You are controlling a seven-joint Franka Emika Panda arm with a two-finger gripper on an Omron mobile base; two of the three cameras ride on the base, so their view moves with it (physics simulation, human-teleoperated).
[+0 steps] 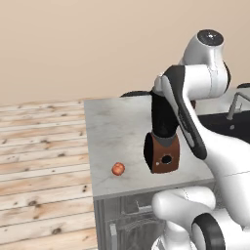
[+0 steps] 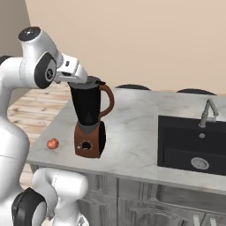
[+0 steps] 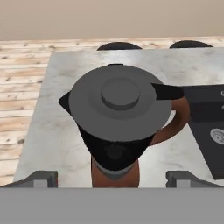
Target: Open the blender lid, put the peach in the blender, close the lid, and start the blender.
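On the counter (image 2: 132, 145) the blender (image 2: 90, 121) has its lid (image 3: 119, 101) on, the peach (image 1: 118, 169) lies beside its base, and the gripper (image 3: 111, 178) hangs wide open above, so every step seems left.

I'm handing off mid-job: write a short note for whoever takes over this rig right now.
End effector: open, empty, hovering above the round dark grey blender lid.
Lid sits on the dark-jarred, reddish-brown-based blender on the grey marble counter.
Small orange-red peach lies on the counter beside the base, near the front edge.
Done: nothing visible.
Left: lift lid, load peach, close, start.
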